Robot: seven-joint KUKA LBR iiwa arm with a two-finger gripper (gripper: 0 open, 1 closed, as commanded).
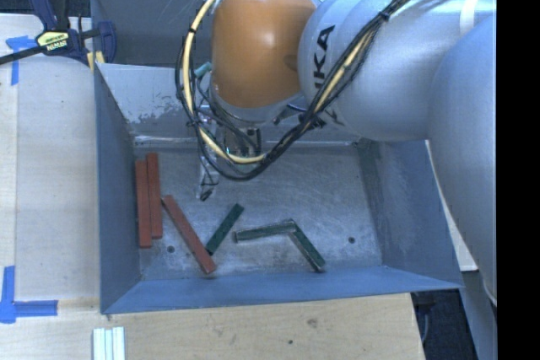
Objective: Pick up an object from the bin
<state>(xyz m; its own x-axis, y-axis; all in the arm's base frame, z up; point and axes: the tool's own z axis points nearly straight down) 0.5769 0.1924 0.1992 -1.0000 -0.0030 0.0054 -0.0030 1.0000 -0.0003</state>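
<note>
- Grey metal bin [118,181] with a scuffed floor filled much of the scene, with a few stick-shaped bits lying flat in its left and middle parts.
- Closest to the near wall was a red-brown bar [187,234]. It lay on a diagonal, low end near the front wall and the other end pointing up-left.
- Right of that sat a green L-shaped piece [266,232]. One leg ran roughly left to right and the other angled down-right toward the near wall.
- Between those two was a short dark green bar [224,228], long axis slanted from down-left to up-right. Its low end was just beside the red-brown bar, though I couldn't say if they touched.
- Further left, a pair of red-brown bars [148,200] lay side by side and touching, long axis running near to far.
- The gripper [205,191] hung over bare floor, near the upper ends of the diagonal red-brown bar and the dark green bar.
- Honestly couldn't tell whether the claw was open or closed, since the wrist and its cables [228,152] got in the way.
- Above that was the big orange cover [257,42] on the wrist.
- Only writing I could read was on the silver arm [405,72]: dark letters "KA" running sideways beside the cover, with whatever came before them hidden.
</note>
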